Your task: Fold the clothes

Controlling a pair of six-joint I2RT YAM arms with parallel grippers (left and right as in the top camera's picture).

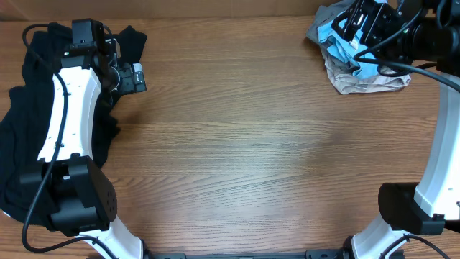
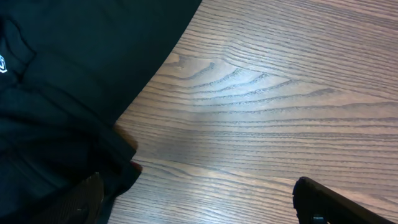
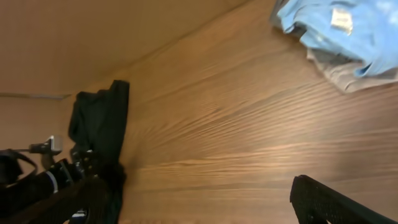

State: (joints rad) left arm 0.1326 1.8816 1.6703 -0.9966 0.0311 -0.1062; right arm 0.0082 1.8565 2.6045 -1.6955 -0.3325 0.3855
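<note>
The clothes lie in two heaps. A large black shirt (image 1: pixel 21 122) is bunched at the table's left edge, and its hem (image 2: pixel 68 93) fills the left of the left wrist view. My left gripper (image 1: pixel 133 75) hovers at that shirt's right border, open, one finger (image 2: pixel 81 199) beside the cloth and bare wood between the jaws (image 2: pixel 199 205). At the far right corner a sky-blue T-shirt (image 1: pixel 338 43) lies crumpled on a beige piece (image 1: pixel 366 79) with grey cloth (image 1: pixel 323 18) behind. My right gripper (image 1: pixel 353 29) is over that heap, open and holding nothing (image 3: pixel 205 205).
The wooden table (image 1: pixel 251 144) stretches between the two heaps. From the right wrist I see the blue T-shirt (image 3: pixel 336 25), the beige piece (image 3: pixel 348 74), the black shirt (image 3: pixel 99 118) and the left arm (image 3: pixel 37 180) across the table. A brown wall backs the far edge.
</note>
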